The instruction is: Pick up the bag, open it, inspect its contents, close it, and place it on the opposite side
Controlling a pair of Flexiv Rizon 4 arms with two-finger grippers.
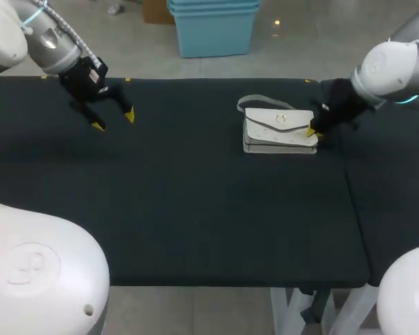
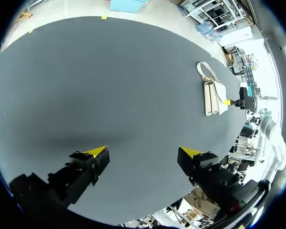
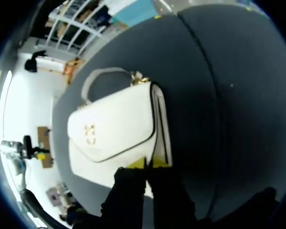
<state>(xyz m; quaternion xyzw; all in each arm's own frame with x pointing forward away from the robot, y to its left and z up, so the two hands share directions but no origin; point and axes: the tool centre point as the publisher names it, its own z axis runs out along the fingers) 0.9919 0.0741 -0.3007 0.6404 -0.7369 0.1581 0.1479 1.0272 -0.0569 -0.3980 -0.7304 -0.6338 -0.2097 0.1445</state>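
The white bag (image 1: 279, 130) lies flat on the black table (image 1: 181, 209), right of the middle, flap up, with a gold clasp and its strap curled behind it. My right gripper (image 1: 312, 131) is at the bag's right end. In the right wrist view the bag (image 3: 114, 129) fills the space just ahead of the right gripper (image 3: 148, 163), whose yellow tips are shut together on the flap's edge. My left gripper (image 1: 114, 121) hovers open over the table's far left with nothing between its fingers. From the left gripper (image 2: 144, 152) the bag (image 2: 212, 95) shows far ahead.
A seam (image 1: 349, 195) runs down the black table cover to the right of the bag. Bare black surface lies between the two grippers and toward the front edge.
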